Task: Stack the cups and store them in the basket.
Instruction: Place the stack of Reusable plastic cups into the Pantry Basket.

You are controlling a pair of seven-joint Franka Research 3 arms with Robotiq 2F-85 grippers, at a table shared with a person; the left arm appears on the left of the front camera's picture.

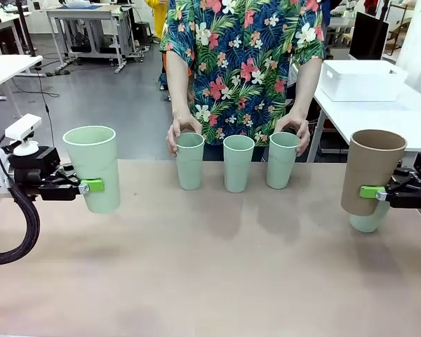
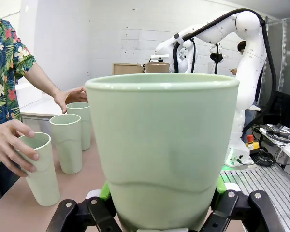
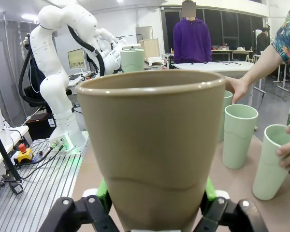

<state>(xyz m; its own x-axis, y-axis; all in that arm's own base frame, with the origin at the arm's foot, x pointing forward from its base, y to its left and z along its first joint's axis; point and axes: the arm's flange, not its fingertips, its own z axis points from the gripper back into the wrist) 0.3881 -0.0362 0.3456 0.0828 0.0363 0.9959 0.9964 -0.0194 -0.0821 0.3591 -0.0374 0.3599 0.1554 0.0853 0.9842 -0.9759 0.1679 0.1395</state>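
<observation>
My left gripper point(image 1: 92, 186) is shut on a mint green cup point(image 1: 93, 167), held upright just above the table's left side; the same cup point(image 2: 162, 145) looms large in the left wrist view. On the right, my right gripper point(image 1: 372, 192) is shut on the tan-brown cup point(image 1: 370, 168), also seen close up point(image 3: 152, 145). A mint cup bottom point(image 1: 370, 221) shows under the brown one; I cannot tell whether it is nested or stands behind. Three mint cups point(image 1: 238, 163) stand in a row at the far edge, with the person's hands point(image 1: 179, 130) on the outer two. The white basket point(image 1: 361, 81) sits on a side table at the back right.
The brown table point(image 1: 210, 274) is bare across its middle and front. The person stands right behind the row of cups. The other arm's white base point(image 2: 246, 72) shows beyond the left wrist's cup.
</observation>
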